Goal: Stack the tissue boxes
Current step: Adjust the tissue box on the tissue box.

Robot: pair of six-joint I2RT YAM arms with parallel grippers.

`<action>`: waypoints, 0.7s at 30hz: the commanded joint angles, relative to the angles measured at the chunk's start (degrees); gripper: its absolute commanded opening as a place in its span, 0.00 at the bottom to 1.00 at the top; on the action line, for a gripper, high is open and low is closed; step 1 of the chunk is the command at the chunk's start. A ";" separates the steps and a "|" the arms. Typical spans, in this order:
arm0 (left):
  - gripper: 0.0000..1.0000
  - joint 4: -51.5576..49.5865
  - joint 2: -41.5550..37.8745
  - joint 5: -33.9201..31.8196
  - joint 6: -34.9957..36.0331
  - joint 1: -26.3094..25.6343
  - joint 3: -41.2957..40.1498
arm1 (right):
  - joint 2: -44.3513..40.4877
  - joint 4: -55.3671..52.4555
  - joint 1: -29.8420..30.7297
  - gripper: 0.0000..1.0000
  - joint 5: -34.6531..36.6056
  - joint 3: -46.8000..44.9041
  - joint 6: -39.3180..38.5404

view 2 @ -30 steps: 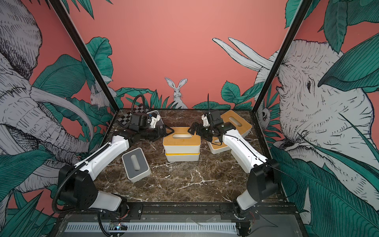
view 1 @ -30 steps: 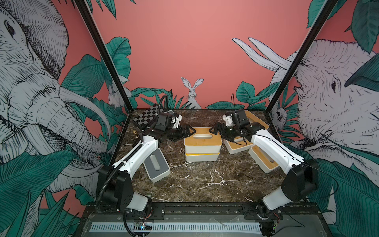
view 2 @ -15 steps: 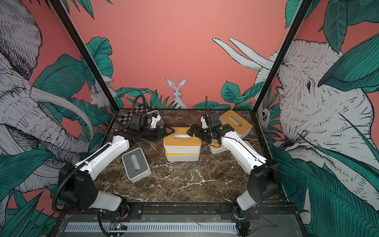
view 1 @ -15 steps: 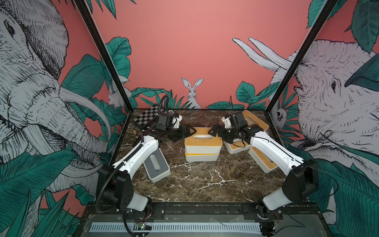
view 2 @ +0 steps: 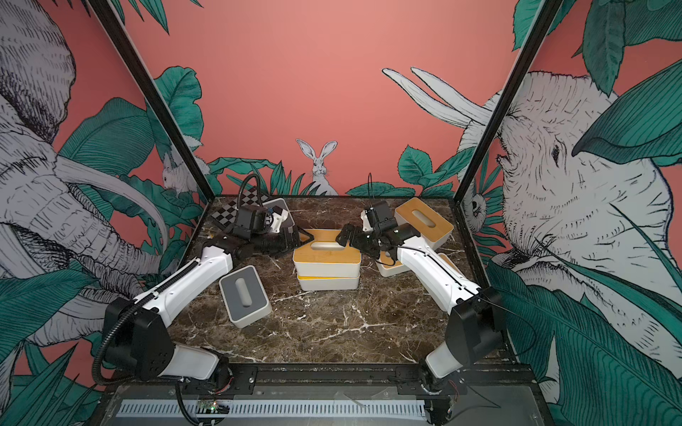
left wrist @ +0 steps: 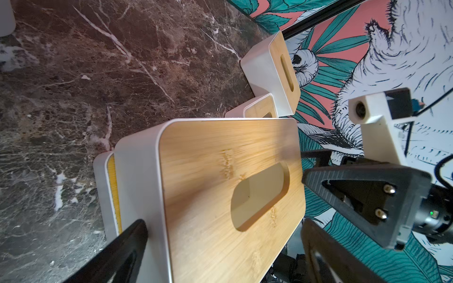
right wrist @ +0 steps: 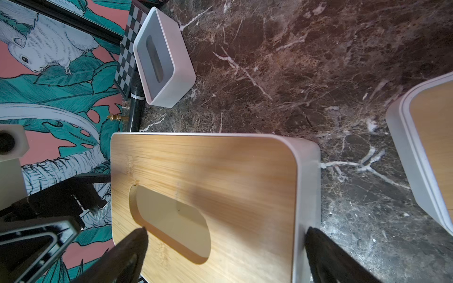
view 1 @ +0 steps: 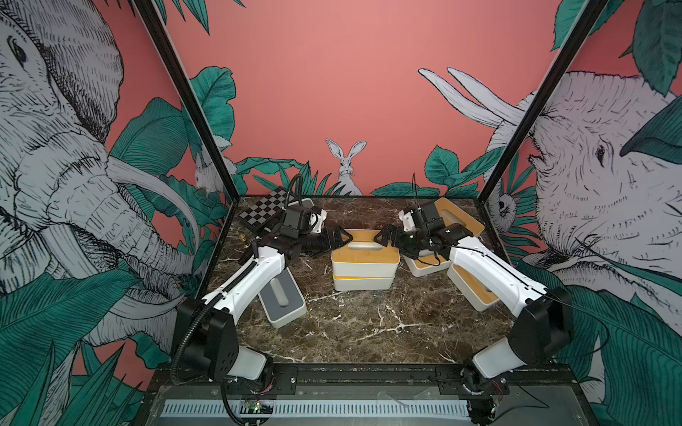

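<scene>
Tissue boxes (view 1: 465, 221) numbered seven: four bamboo-lidded, two grey ones (view 1: 282, 298), one yellow box (view 1: 361, 283) under the central bamboo box (view 1: 365, 252). The left gripper (view 1: 340, 239) and right gripper (view 1: 383, 238) flanked it, jaws spread.

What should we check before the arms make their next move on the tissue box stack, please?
1. Bamboo-lid box rests on yellow-lid box: ok.
2. Stack squared up: not ok, a yellow strip shows along one side.
3. Left gripper open: ok.
4. Right gripper open: ok.
5. Fingers clear of the top box: cannot tell.
6. Grey-lid box beside the left arm unheld, nothing on it: ok.
</scene>
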 commanded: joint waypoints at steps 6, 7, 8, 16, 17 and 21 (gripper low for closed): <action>0.99 1.95 -3.26 0.42 -1.45 -1.79 -1.51 | -1.74 0.78 1.31 0.99 -1.15 -0.33 0.69; 0.99 1.21 -3.59 -0.54 -1.12 -1.85 -1.49 | -1.66 0.91 1.25 0.99 -1.20 -0.21 0.60; 0.99 0.60 -3.98 -1.32 -1.00 -1.81 -1.46 | -1.53 0.98 1.26 0.99 -1.31 -0.08 0.54; 0.99 1.21 -3.61 -1.81 -1.90 -1.81 -1.29 | -0.13 1.65 1.49 0.99 -2.33 1.28 0.61; 0.99 1.31 -3.65 -1.75 -1.96 -1.81 -1.37 | -0.15 1.65 1.52 0.99 -2.16 1.25 0.60; 0.99 1.75 -3.53 -1.17 -2.34 -1.81 -1.85 | 0.09 0.66 1.50 0.99 -1.17 1.25 0.08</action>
